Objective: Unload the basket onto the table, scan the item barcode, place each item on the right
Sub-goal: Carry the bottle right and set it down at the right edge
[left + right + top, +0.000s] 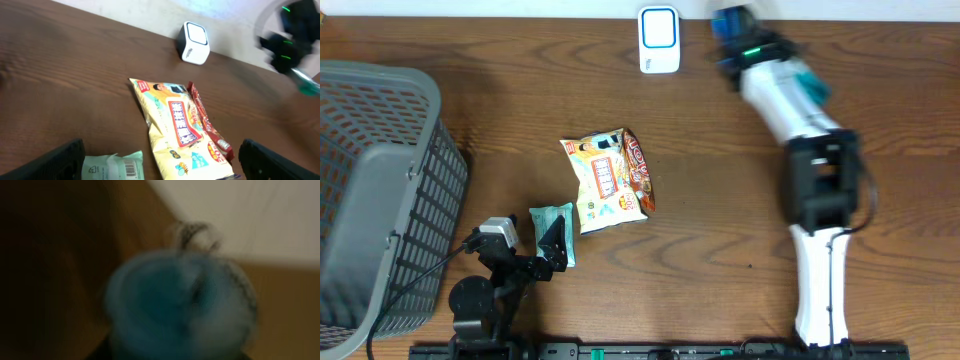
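At the far table edge, gripping a blue item (728, 20) in the right gripper (734, 34), jaws partly closed around it, just right of the white scanner (659, 40); appearing only as a blue blur in the right wrist view. Along the left edge, showing a grey mesh basket (380, 180), contents not discernible. Near the front edge, hovering the left gripper (166, 164) with jaws spread wide, grasping nothing, above a green packet (552, 222) lying just beside a yellow snack bag (603, 185) and red wrapper (640, 170). Showing open wood of the table (720, 230) between snack bag and right arm.

A grey mesh basket (380, 190) sits on the brown table (720, 250).
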Action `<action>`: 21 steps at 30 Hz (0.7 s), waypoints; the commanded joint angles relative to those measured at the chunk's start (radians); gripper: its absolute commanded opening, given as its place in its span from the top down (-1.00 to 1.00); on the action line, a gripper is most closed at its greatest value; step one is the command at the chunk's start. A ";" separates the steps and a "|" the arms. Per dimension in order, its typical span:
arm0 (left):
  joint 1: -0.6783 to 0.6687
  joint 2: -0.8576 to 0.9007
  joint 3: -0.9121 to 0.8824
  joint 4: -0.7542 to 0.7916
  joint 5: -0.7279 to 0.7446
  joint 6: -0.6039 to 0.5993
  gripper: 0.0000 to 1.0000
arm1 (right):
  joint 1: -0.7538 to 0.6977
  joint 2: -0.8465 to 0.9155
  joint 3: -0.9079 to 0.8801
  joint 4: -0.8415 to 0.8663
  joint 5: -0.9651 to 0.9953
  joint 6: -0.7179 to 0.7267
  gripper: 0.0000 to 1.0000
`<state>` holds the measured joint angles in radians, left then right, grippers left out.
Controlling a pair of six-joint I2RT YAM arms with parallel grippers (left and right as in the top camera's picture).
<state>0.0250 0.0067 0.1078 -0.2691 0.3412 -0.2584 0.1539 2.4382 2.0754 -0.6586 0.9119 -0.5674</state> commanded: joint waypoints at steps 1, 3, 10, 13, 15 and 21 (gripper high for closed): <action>-0.002 -0.003 -0.011 -0.023 0.002 0.002 -0.96 | -0.192 -0.063 0.003 -0.140 -0.059 0.164 0.97; -0.002 -0.003 -0.011 -0.023 0.002 0.002 -0.96 | -0.297 -0.063 0.003 -0.153 -0.150 0.176 0.98; -0.002 -0.003 -0.011 -0.023 0.002 0.002 -0.96 | -0.617 -0.063 0.003 -0.117 -0.394 0.173 0.95; -0.002 -0.003 -0.011 -0.023 0.002 0.002 -0.96 | -0.686 -0.063 0.003 -0.138 -0.553 0.263 0.86; -0.002 -0.003 -0.011 -0.023 0.002 0.002 -0.96 | -0.725 -0.063 0.003 -0.139 -0.645 0.343 0.48; -0.002 -0.003 -0.011 -0.023 0.002 0.002 -0.96 | -0.793 -0.064 0.004 -0.145 -0.921 0.529 -0.99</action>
<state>0.0250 0.0063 0.1078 -0.2691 0.3412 -0.2584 -0.6357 2.4184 2.0720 -0.7963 0.1677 -0.1440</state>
